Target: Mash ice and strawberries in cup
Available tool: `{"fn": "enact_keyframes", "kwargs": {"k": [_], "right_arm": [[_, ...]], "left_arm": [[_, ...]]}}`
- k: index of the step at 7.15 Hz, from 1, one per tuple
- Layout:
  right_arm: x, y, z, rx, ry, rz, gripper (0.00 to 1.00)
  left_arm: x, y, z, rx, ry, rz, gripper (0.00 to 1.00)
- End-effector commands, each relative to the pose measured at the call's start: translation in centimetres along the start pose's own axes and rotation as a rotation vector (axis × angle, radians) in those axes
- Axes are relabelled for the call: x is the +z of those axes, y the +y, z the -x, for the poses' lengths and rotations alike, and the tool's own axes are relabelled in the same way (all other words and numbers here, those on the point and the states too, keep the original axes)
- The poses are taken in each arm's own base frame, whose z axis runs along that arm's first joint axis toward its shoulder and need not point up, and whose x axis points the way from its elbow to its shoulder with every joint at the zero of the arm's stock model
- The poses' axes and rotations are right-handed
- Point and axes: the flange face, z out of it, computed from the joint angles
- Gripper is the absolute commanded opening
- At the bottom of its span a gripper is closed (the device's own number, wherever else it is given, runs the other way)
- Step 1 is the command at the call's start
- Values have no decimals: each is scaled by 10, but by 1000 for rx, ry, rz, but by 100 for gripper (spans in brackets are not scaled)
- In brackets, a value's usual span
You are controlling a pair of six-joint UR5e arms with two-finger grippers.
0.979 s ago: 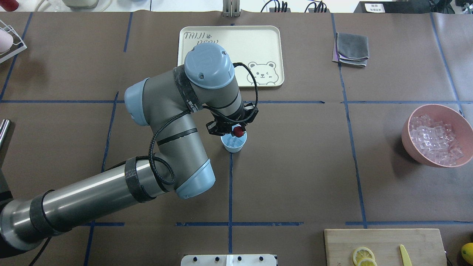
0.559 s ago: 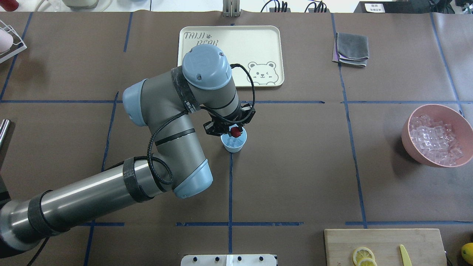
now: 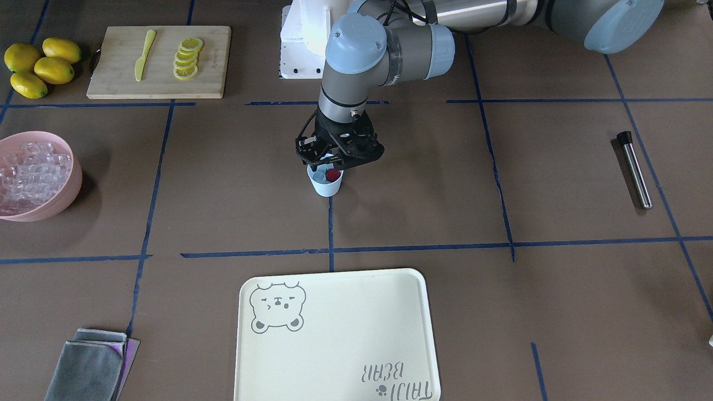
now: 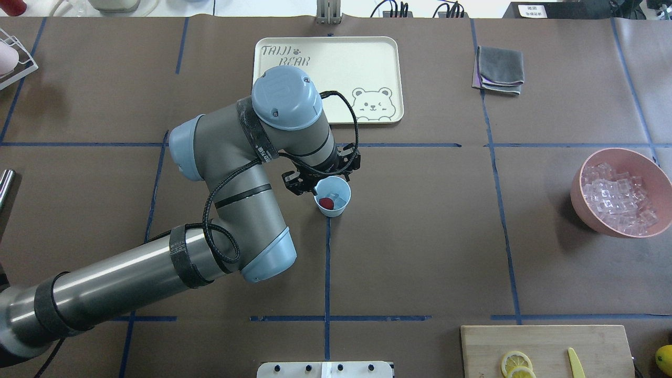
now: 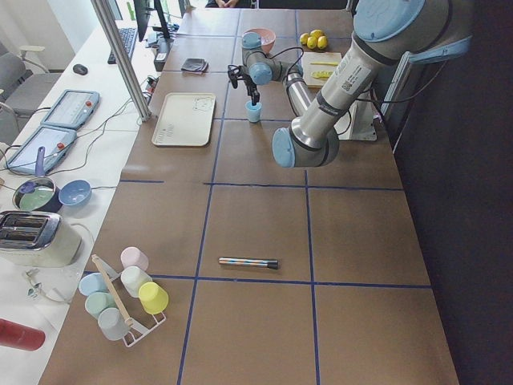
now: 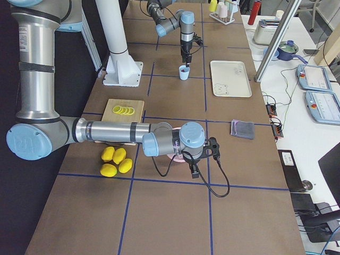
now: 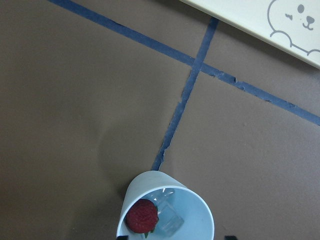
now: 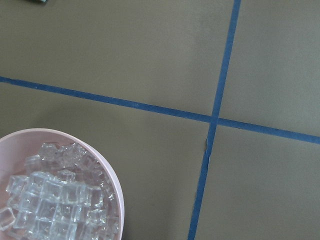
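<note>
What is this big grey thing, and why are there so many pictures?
It is a robot with two arms, each ending in a claw. Cameras watch from above, the front, both table ends and each wrist. The left arm hangs its open left claw over a blue cup; a strawberry and ice lie inside. The right claw hovers by a pink bowl of ice cubes; whether it is open, I cannot tell. Also on the table: a tray, lemons, a board, a cloth and a metal rod.

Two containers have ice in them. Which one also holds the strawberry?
The small blue cup at mid-table: a red strawberry lies in it beside an ice cube. The big pink bowl holds only ice.
</note>
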Motion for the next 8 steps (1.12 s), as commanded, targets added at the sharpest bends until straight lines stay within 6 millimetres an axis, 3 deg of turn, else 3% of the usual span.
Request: {"fn": "enact_keyframes", "kwargs": {"k": [1,4,6,7,8], "right_arm": [[0,0,-1,-3,6,0,100],[2,1,-13,1,94,9,100],[2,-3,-12,2,85,9,100],[2,-3,-12,2,85,9,100],[1,-3,-12,2,87,7,100]], "left_arm": [[-14,-17,6,4,6,-7,100],[-62,-84,107,139,-50,-8,100],[-88,-143,180,239,-85,-29,100],[-105,-165,231,285,-99,-28,100],[-120,-180,297,340,-132,-29,100]]}}
